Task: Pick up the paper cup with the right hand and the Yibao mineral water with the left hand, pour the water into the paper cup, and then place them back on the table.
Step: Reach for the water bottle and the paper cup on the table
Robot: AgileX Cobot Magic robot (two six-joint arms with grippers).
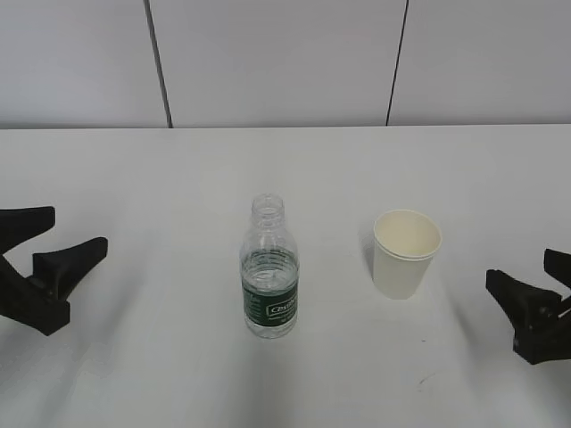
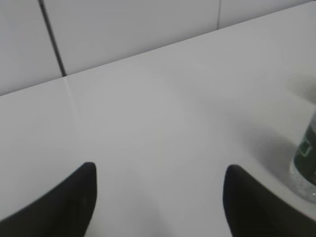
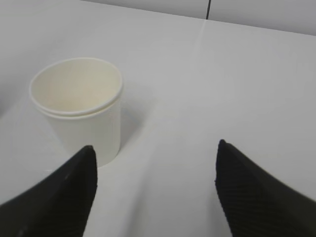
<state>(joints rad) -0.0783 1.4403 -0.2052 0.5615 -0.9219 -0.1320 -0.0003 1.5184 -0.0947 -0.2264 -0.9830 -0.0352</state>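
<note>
Both pincers, left point(image 1: 64, 234) and right point(image 1: 526, 281), are spread and hold nothing. Between them on the tabletop point(image 1: 161, 169) stand the uncapped bottle point(image 1: 268, 267) and, beside it, the paper cup point(image 1: 406, 253).

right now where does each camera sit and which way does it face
Exterior view: raised at the table's near edge, looking down toward the back wall at the Yibao mineral water and paper cup; left hand and right hand show at the sides.
Left wrist view: behind open fingers; shares the bottle.
Right wrist view: behind open fingers; shares the cup.
</note>
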